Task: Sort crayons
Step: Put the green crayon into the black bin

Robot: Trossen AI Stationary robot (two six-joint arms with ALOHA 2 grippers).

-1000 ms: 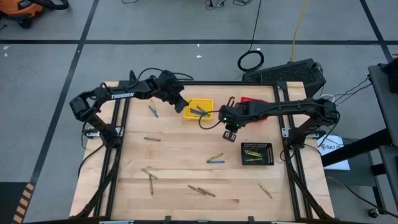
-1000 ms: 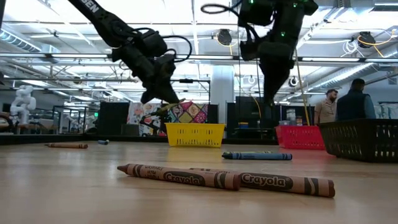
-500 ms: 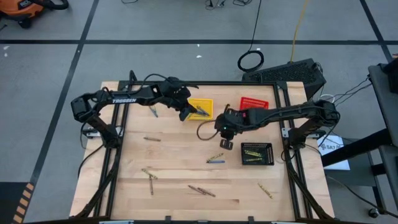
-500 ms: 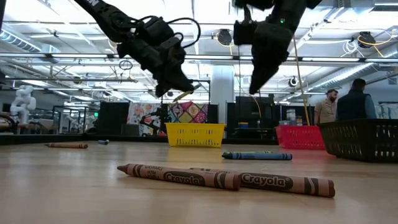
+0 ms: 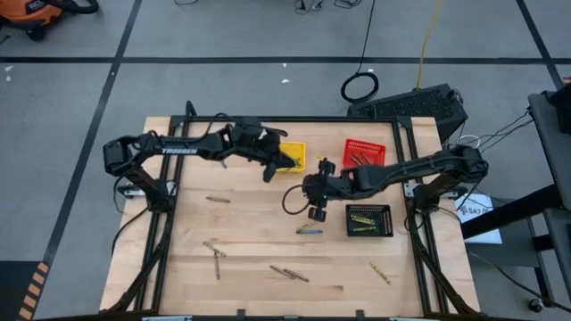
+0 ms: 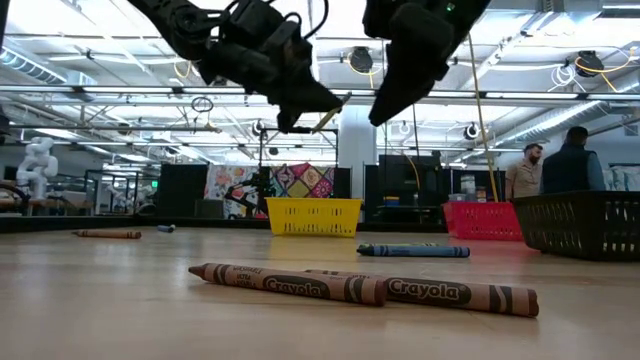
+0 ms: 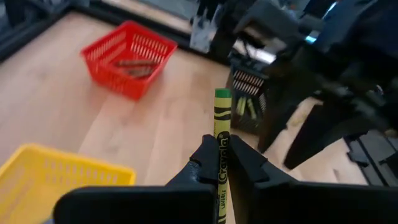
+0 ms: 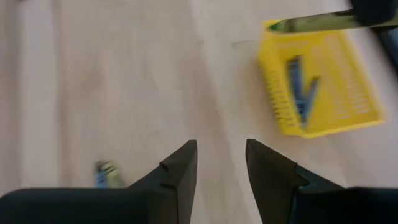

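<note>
While the right tool [image 8: 221, 165] is held apart, a green paper-wrapped Crayola crayon [image 7: 221, 134] is clamped by the left tool [image 7: 221, 163] above the pale wooden worktop [image 7: 74, 118].

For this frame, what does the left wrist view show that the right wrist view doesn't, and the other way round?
Only the left wrist view shows the left gripper shut on a yellow-green crayon, plus the red basket and the black basket, both with crayons inside.

Only the right wrist view shows the right gripper open and empty above the bare wooden table, the blue crayons lying inside the yellow basket, and a crayon end on the wood.

Both show the yellow basket and the held crayon.
</note>
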